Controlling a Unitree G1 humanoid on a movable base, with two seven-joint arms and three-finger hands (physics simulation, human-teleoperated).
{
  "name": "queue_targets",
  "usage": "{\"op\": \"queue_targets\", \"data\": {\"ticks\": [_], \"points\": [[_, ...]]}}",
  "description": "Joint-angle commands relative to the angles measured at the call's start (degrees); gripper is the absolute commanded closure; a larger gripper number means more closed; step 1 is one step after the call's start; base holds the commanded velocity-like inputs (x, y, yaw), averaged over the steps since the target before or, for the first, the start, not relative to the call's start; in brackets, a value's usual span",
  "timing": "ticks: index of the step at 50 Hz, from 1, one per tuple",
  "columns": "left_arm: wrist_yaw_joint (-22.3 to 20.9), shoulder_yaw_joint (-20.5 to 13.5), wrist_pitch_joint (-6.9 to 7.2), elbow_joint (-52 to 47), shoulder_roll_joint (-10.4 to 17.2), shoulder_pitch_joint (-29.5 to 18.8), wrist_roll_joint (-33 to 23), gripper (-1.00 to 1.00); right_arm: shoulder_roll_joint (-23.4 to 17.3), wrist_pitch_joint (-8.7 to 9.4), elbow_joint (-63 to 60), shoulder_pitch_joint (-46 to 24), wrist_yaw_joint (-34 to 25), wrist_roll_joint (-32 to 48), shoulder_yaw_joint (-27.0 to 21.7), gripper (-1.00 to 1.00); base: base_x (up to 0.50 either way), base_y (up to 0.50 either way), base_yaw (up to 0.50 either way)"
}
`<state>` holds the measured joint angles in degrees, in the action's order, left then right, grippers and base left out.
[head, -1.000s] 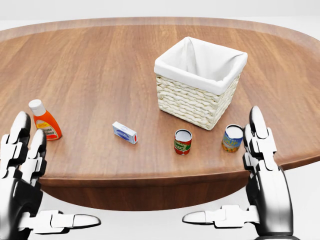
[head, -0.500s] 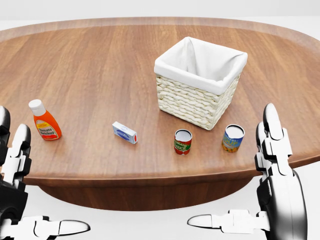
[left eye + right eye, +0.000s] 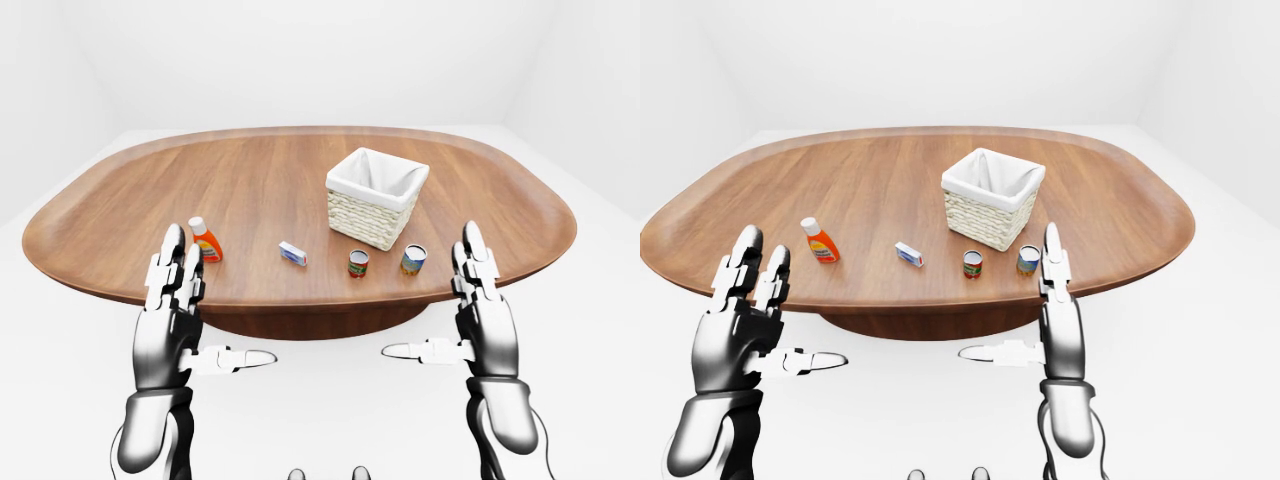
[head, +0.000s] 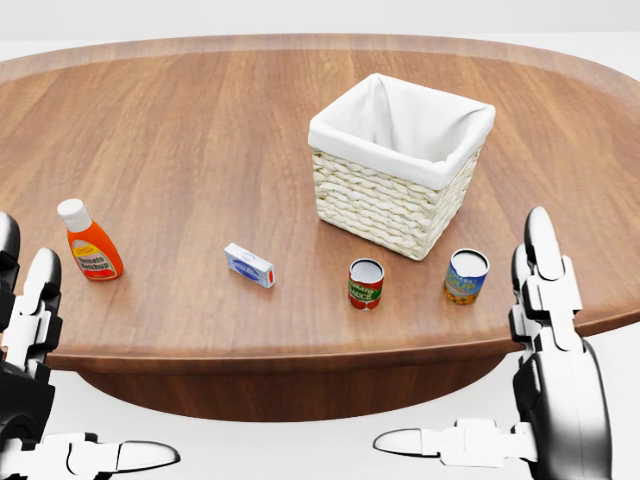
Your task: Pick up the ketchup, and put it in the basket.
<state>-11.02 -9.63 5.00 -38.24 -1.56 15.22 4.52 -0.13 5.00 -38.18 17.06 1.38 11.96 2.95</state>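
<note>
The ketchup (image 4: 90, 243), an orange bottle with a white cap, stands upright at the left of the wooden table (image 4: 200, 130) in the head view. The woven basket (image 4: 398, 168) with a white liner sits right of centre, nothing visible inside it. My left hand (image 3: 185, 310) is raised below the table's near edge, open, just below and left of the ketchup. At the right, my right hand (image 3: 468, 315) is also held up open, close to the edge below the blue can. Neither hand touches anything.
A small blue and white box (image 4: 249, 265) lies between the ketchup and the basket. A red-labelled can (image 4: 366, 283) and a blue-labelled can (image 4: 466, 275) stand below the basket near the table's edge. White floor and walls surround the table.
Both hands have moved outward in the head view since one second ago. In the last half second almost nothing has moved. The objects on the table stand as before.
</note>
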Motion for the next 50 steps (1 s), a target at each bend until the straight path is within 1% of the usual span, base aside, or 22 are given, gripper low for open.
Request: {"op": "queue_targets", "data": {"ticks": [1, 19, 21, 37, 45, 47, 50], "points": [[0.0, 0.06, 0.0, -0.03, 0.02, 0.03, 0.04, -1.0, -0.08, 0.0, 0.16, -0.06, 0.09, 0.35, 0.32, -1.0, 0.0, 0.0, 0.0], [-0.11, 0.04, 0.0, 0.19, 0.01, 0.16, 0.02, -1.0, -0.2, 0.0, 0.67, -0.16, 0.32, 0.88, 0.56, -1.0, 0.0, 0.0, 0.0], [-0.49, 0.04, 0.0, -0.14, -0.05, 0.6, 0.16, -1.0, -0.66, 0.0, 0.48, 0.57, -0.47, 0.41, 0.58, -1.0, 0.0, 0.0, 0.0], [-0.75, -0.04, 0.0, -0.74, -0.19, 0.82, -0.05, -1.0, -0.38, 0.0, 0.35, 0.7, -0.38, 1.45, 0.97, -1.0, 0.48, 0.18, 0.0], [-0.58, -0.36, 0.0, -0.65, -0.22, 0.47, 0.39, -1.0, 0.18, 0.0, 0.57, -0.25, 0.53, 0.89, 0.02, -1.0, 0.5, 0.19, 0.0], [-0.5, -0.33, 0.0, -0.58, -0.25, 0.5, 0.21, -1.0, 0.03, 0.0, 0.77, 0.12, 0.03, -0.28, -0.13, -1.0, 0.17, 0.05, 0.0], [-0.5, -0.24, 0.0, -0.85, -0.32, 0.81, 0.18, -1.0, 0.05, 0.0, 0.14, 0.58, 0.29, 0.05, 0.18, -1.0, 0.0, 0.0, 0.0]]}}
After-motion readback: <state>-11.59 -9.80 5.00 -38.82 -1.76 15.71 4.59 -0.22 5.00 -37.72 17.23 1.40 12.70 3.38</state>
